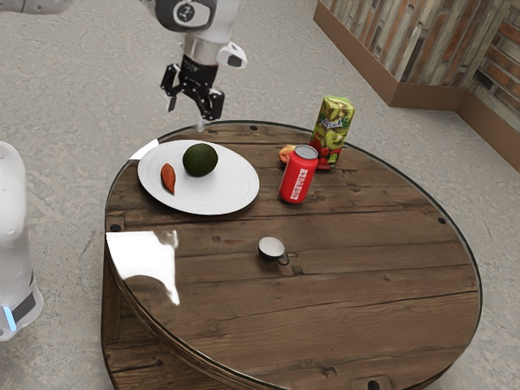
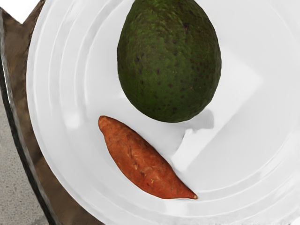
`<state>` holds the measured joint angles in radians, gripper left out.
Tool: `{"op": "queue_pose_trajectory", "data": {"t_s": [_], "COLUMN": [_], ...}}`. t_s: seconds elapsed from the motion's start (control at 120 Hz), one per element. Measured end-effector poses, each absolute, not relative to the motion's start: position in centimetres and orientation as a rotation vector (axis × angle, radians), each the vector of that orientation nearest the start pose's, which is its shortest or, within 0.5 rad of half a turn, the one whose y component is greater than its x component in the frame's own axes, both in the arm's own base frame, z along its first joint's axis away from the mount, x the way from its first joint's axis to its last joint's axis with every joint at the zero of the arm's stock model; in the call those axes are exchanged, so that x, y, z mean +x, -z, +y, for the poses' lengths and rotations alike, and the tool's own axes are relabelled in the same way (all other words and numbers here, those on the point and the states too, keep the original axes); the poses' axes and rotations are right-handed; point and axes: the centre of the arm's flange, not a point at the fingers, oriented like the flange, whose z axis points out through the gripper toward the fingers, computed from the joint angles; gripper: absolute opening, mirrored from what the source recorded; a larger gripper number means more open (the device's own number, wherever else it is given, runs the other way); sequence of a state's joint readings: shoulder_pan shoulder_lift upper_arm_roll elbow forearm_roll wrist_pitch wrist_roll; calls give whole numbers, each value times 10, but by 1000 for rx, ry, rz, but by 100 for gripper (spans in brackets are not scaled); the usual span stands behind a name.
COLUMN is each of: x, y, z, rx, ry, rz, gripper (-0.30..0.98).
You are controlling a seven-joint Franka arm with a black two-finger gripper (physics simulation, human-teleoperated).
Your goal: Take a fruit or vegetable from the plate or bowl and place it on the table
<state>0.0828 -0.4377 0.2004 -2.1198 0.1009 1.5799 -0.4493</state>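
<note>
1. The gripper [image 1: 186, 116] is seen above the plate [image 1: 236, 191], fingers spread, nothing clamped.
2. On the plate lie both candidates: the avocado [image 2: 168, 61] and the potato [image 2: 143, 161].
3. The avocado is judged firm, fairly heavy and apt to roll; it should be gripped across its narrower width, at the middle.
4. The potato is judged stiff and lighter, best pinched across its thick middle, since the tapered ends could slip.
</note>
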Motion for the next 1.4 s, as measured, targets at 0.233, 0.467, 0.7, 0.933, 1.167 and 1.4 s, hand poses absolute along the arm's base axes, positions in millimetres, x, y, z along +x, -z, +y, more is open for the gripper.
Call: {"op": "queue_pose_trajectory", "data": {"t_s": [0.233,0.467,0.7,0.933,1.167,1.4], "x": [434,430,431,437,433,425], "y": [-558,-511,-505,-493,-487,-481], "z": [145,154,155,160,164,170], "rx": [-2903,-2902,-2907,-2902,-2902,-2899], "ry": [-215,-306,-289,-294,-295,-302], "rz": [-1077,-1117,-1124,-1129,-1139,-1157], "gripper": [69,69,69,69,69,69]}}
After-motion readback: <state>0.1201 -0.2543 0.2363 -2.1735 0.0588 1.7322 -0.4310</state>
